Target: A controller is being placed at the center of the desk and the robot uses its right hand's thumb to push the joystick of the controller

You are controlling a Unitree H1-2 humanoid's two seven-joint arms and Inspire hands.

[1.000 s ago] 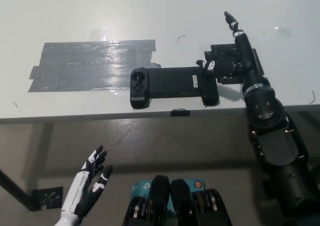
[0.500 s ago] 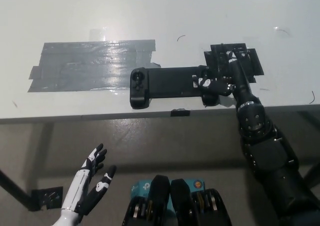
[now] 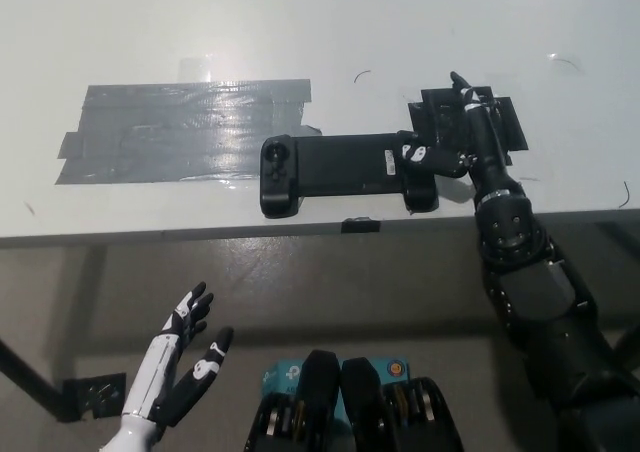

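The right hand (image 3: 462,137) rests its thumb on the controller (image 3: 345,173) at centre frame (nothing gripped, fingers spread). The left hand (image 3: 185,357) hangs open at lower left.

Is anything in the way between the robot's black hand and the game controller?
No, nothing visible. The right hand is already at the right end of the controller, its thumb over the grip there. The white left hand rests open below the desk edge.
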